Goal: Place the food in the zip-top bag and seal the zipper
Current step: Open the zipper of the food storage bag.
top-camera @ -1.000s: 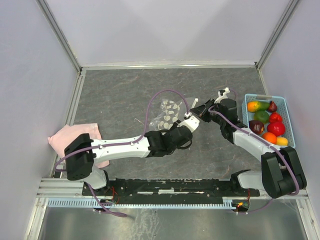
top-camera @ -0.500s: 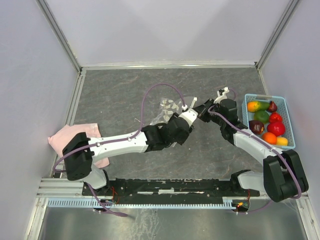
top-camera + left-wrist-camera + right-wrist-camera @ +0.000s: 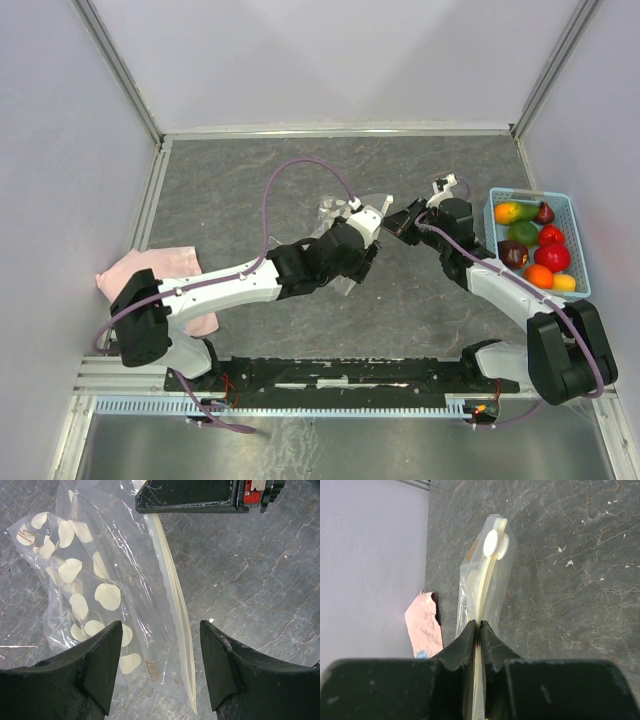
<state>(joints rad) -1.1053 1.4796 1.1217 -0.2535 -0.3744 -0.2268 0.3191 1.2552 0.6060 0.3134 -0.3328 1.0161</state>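
Note:
The clear zip-top bag [image 3: 95, 575] with white printed spots hangs over the table between both arms. Its whitish zipper [image 3: 176, 600] runs down its right edge in the left wrist view. My right gripper [image 3: 480, 627] is shut on the zipper [image 3: 481, 597] at one end and holds the bag [image 3: 332, 210] up. My left gripper [image 3: 160, 655] is open above the bag, one finger on each side, touching nothing. The food [image 3: 523, 233], several glossy fruits, lies in the blue basket at the right, apart from both grippers [image 3: 405, 220].
The light-blue basket [image 3: 490, 212] sits at the table's right edge beside my right arm. A pink cloth [image 3: 150, 270] lies at the left edge, near my left arm's base. White walls and metal rails bound the grey table.
My left gripper has opened and moved only slightly. The right gripper has kept its hold on the zipper.

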